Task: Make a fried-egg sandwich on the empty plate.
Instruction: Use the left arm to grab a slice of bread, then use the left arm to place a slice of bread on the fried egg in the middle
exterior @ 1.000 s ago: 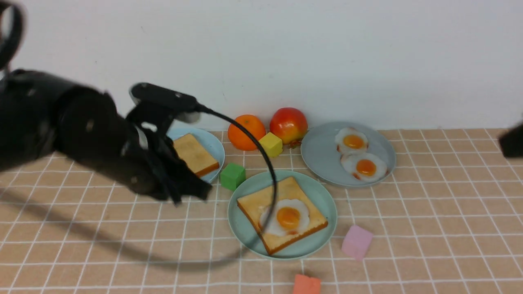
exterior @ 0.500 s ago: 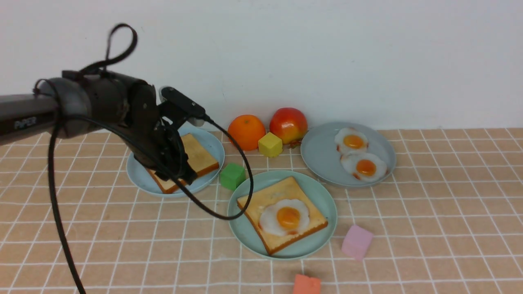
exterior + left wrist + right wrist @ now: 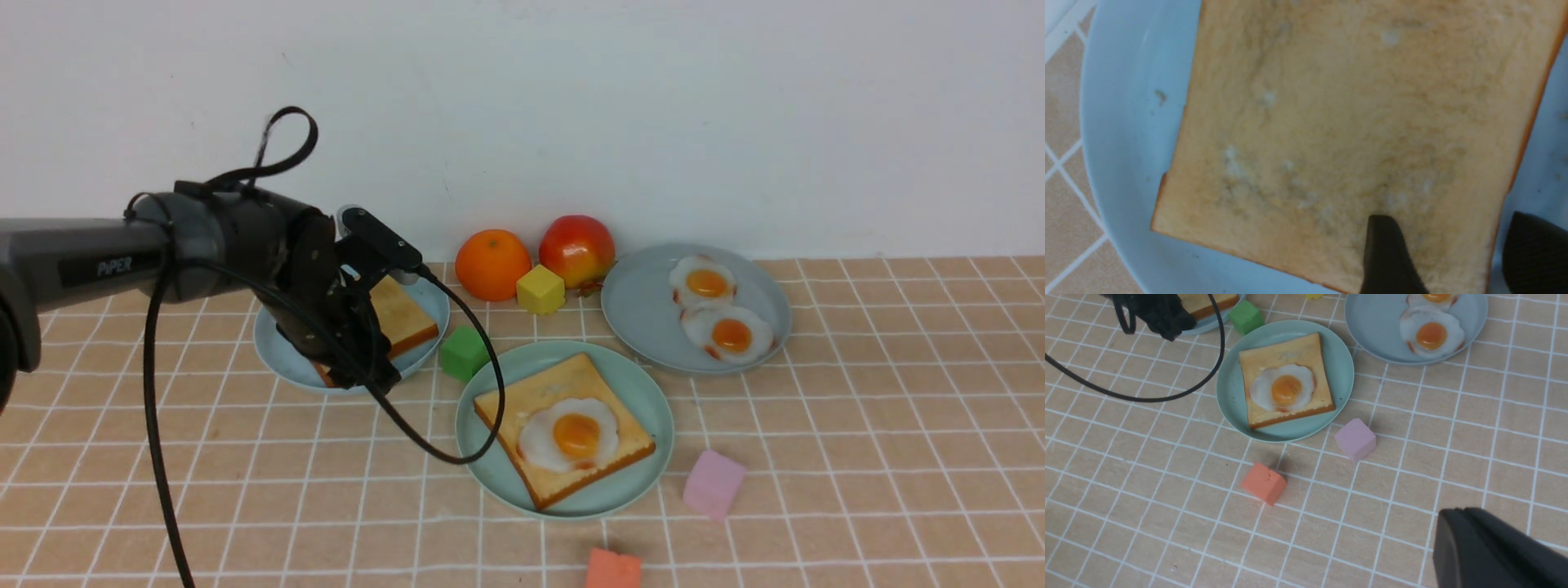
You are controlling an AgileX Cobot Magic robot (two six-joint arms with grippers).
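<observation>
Since the mint-green plate [image 3: 629, 490] already carries one bread slice [image 3: 563, 377] with the fried egg [image 3: 574, 433] on it, what's left is the top slice [image 3: 402, 313] — on the pale-blue plate [image 3: 268, 358], left of the build. The left gripper [image 3: 367, 367] is right on it: jaws spread, one finger [image 3: 1386, 253] over the toast face, the other past the crust edge. The right gripper [image 3: 1490, 549] is well apart and only partly seen — pressed together. Left arm's job, I'd say.

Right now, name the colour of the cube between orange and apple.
Yellow cube, clearest in front view.
</observation>
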